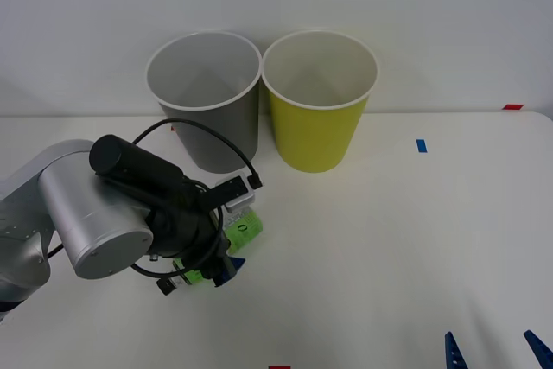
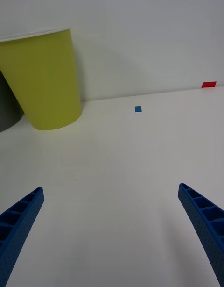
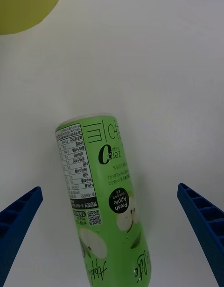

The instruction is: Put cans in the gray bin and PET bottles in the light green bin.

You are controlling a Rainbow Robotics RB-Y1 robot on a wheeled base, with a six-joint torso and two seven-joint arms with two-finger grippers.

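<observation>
Left claw (image 3: 109,240) spread wide around the lying PET bottle (image 3: 105,198), bare desk (image 1: 389,239) beyond; right claw (image 2: 112,235) apart at the desk's near edge.

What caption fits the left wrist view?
Open left claw straddling the green-labelled PET bottle lying on the white table.

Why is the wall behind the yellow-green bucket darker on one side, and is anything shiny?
Right wrist view: the light green bin casts a soft shadow on the wall beside it. Front view: faint shadows beside both bins. Left wrist view: the bottle has an evenly lit label, no strong glare.
</observation>
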